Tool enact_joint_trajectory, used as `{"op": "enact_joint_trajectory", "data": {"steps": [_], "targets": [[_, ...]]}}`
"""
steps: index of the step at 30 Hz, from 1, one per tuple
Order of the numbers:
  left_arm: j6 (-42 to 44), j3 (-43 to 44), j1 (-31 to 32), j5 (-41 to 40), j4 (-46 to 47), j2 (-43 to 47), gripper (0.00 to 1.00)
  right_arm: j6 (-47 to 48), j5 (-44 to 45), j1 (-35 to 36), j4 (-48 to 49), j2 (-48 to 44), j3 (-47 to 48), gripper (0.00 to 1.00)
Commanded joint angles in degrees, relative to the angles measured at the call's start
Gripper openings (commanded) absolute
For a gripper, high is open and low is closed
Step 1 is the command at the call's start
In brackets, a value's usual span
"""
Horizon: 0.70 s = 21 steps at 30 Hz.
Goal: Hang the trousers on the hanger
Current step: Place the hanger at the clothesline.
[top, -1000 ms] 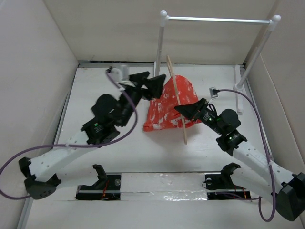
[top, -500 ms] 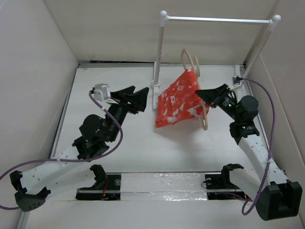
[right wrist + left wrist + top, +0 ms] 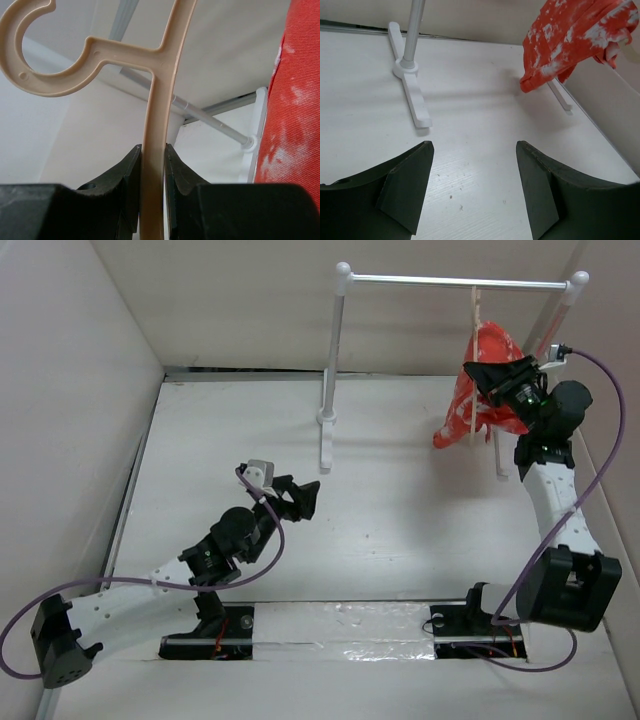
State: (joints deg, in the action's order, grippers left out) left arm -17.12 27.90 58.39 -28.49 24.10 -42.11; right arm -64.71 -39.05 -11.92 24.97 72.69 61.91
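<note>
The red-orange, white-blotched trousers (image 3: 490,345) hang draped over the pale beige hanger (image 3: 474,310), lifted off the table at the back right, just under the white rail (image 3: 450,282). My right gripper (image 3: 484,376) is shut on the hanger's arm, to one side of its hook (image 3: 30,50). The trousers (image 3: 295,100) fill that view's right edge. I cannot tell whether the hook rests on the rail. My left gripper (image 3: 303,496) is open and empty, well above the middle of the table. In its wrist view (image 3: 474,150) the trousers (image 3: 570,35) hang far ahead on the right.
The rail stands on two posts with flat feet on the table, the left one (image 3: 324,440) just beyond my left gripper, also seen in the left wrist view (image 3: 412,85). Beige walls (image 3: 80,390) close the table on the left, back and right.
My right arm has swung the hanger with the trousers from the table's middle up to the rail at the back right. My left arm has drawn back toward the near left, open.
</note>
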Motion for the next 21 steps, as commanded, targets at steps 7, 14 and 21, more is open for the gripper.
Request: {"op": "enact_joint_trajectory", "data": {"steps": [7, 14, 21], "targets": [[1.83, 0.49, 0.06, 0.8, 2.71, -1.66, 0.63, -4.27, -4.46, -3.19, 14.04, 8.43, 13.85, 0.0], [1.57, 0.58, 0.06, 1.25, 2.44, -2.01, 0.63, -9.73, -4.81, -5.65, 19.76, 15.55, 18.85, 0.0], [1.83, 0.84, 0.06, -0.07, 2.71, -3.77, 0.63, -10.35, -5.16, -6.18, 17.57, 23.02, 25.36, 0.0]]}}
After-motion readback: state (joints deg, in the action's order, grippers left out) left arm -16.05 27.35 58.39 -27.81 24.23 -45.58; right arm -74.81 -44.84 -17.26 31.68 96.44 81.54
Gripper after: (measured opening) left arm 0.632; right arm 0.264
